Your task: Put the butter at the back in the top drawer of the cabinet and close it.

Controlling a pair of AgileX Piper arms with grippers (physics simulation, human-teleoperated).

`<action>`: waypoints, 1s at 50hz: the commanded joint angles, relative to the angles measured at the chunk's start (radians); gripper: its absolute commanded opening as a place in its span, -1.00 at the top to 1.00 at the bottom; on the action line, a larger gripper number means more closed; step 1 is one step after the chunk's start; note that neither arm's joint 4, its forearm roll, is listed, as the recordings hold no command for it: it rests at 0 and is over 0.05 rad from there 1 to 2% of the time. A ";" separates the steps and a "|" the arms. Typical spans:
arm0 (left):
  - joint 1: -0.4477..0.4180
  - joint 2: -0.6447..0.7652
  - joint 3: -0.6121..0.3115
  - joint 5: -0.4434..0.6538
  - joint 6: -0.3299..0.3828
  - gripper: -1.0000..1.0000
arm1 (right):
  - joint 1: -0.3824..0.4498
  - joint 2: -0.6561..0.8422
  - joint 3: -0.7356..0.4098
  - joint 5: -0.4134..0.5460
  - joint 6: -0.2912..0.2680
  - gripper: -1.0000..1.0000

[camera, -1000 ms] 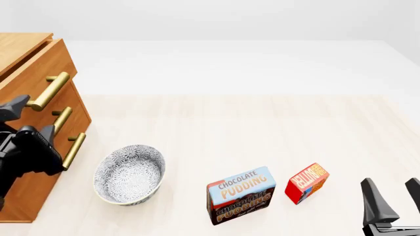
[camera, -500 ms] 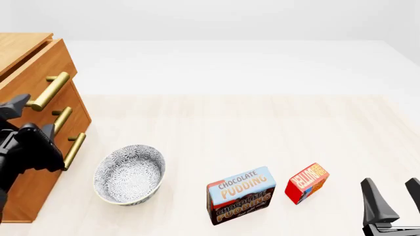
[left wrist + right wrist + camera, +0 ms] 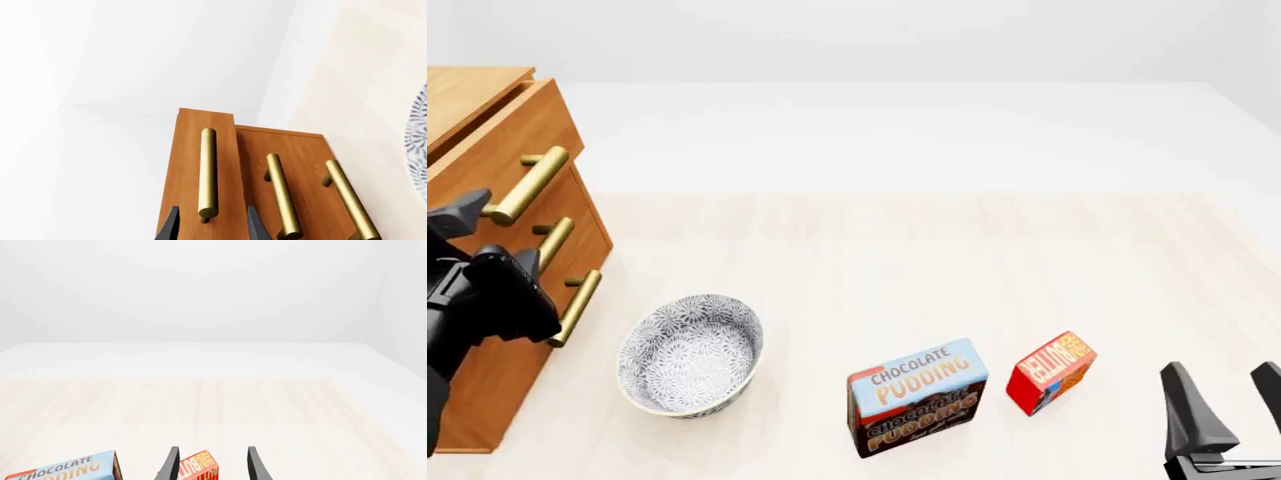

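Butter [image 3: 1049,372]: a small red-orange box upright on the tabletop [image 3: 934,260], just beside the pudding box [image 3: 917,397] on its right and not touching it; no hand holds it.
Cabinet [image 3: 494,230]: at the left edge of the tabletop, its three brass handles facing the arms' working area.
Top drawer [image 3: 501,140]: its front stands a little proud of the two below, so it looks slightly pulled out, not enough to take the box. I judge it must be drawn further first.
Left hand [image 3: 208,226]: open, holding nothing. In the left wrist view its two dark fingertips sit either side of the near end of the top handle [image 3: 207,172], lined up to close on the bar; I cannot tell if they touch it.
Right hand [image 3: 1224,400]: open and empty, low at the right edge of the front view. In the right wrist view the butter sits between the two fingers, further ahead, so it looks parked where a forward reach would meet the box.
Bowl [image 3: 690,353]: patterned, empty, between cabinet and pudding box, near the lowest handle; a wide drawer pull could pass close to it.
Step in hand: gripping the top handle, by my reading.
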 commanded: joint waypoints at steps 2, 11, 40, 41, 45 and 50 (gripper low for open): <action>0.006 0.023 -0.009 -0.012 0.002 -1.00 | 0.000 0.000 0.000 0.000 0.000 -1.00; 0.013 0.055 -0.048 -0.012 0.006 -1.00 | 0.000 0.000 0.000 0.000 0.000 -1.00; -0.006 0.090 -0.053 -0.027 -0.005 -1.00 | 0.000 0.000 0.000 0.000 0.000 -1.00; -0.006 0.089 -0.053 -0.027 -0.005 -1.00 | 0.000 0.000 0.000 0.000 0.000 -1.00; -0.005 0.083 -0.051 -0.024 -0.002 1.00 | 0.000 0.000 0.000 0.000 0.000 -1.00; -0.006 0.085 -0.048 -0.032 0.001 1.00 | 0.000 0.000 0.000 0.000 0.000 -1.00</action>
